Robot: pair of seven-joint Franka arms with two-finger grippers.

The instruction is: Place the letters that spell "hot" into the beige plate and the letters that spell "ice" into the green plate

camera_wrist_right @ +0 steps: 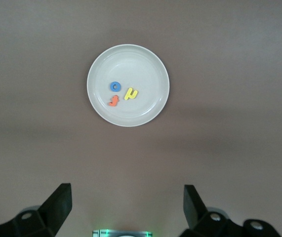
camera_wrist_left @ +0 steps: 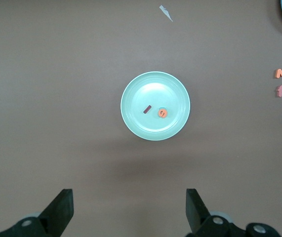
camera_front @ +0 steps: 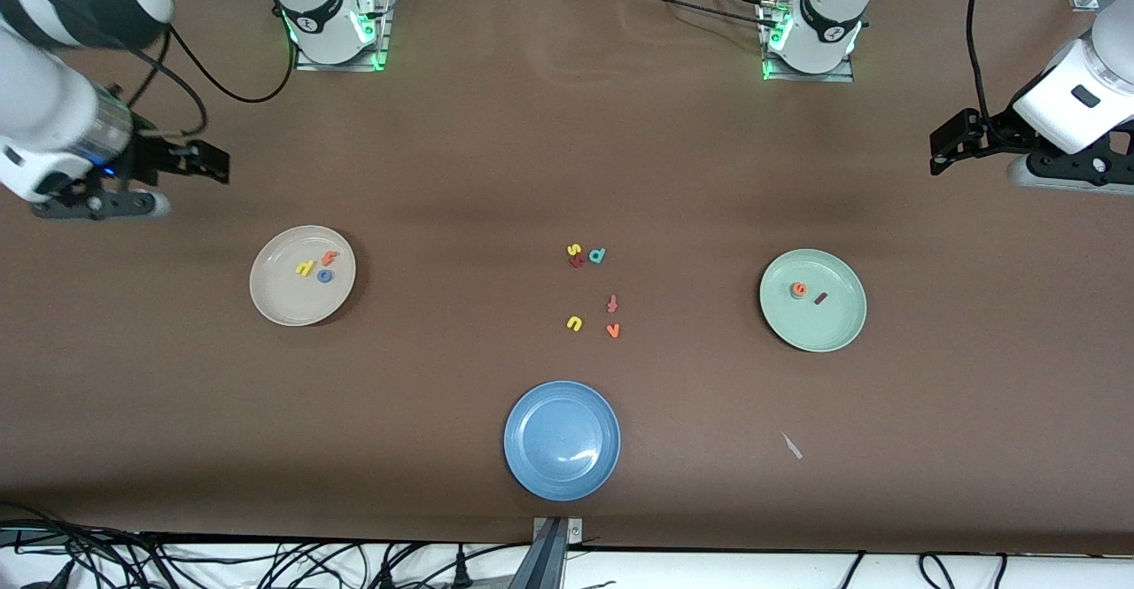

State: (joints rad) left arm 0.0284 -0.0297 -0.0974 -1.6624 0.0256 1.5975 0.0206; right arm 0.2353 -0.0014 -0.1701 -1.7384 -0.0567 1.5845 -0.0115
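Observation:
The beige plate [camera_front: 283,301] [camera_wrist_right: 145,64] lies toward the right arm's end of the table. In it are the yellow h [camera_front: 306,267], the blue o [camera_front: 325,275] and the orange t [camera_front: 330,258]. Toward the left arm's end, the green plate [camera_front: 828,328] [camera_wrist_left: 141,123] holds the dark red i [camera_front: 820,298] and the orange e [camera_front: 799,289]. The e rests on a teal letter [camera_wrist_left: 163,109], of which only an edge shows. My right gripper [camera_front: 213,164] [camera_wrist_right: 126,195] and left gripper [camera_front: 943,151] [camera_wrist_left: 129,197] hang open and empty, each high over its own end of the table.
Loose letters lie mid-table: a yellow s [camera_front: 573,250], a dark red letter [camera_front: 577,260], a teal d [camera_front: 597,255], a pinkish-red cross-shaped letter [camera_front: 611,304], a yellow u [camera_front: 574,323] and an orange v [camera_front: 612,330]. A blue plate [camera_front: 562,439] sits nearest the camera. A pale scrap [camera_front: 791,445] lies beside it.

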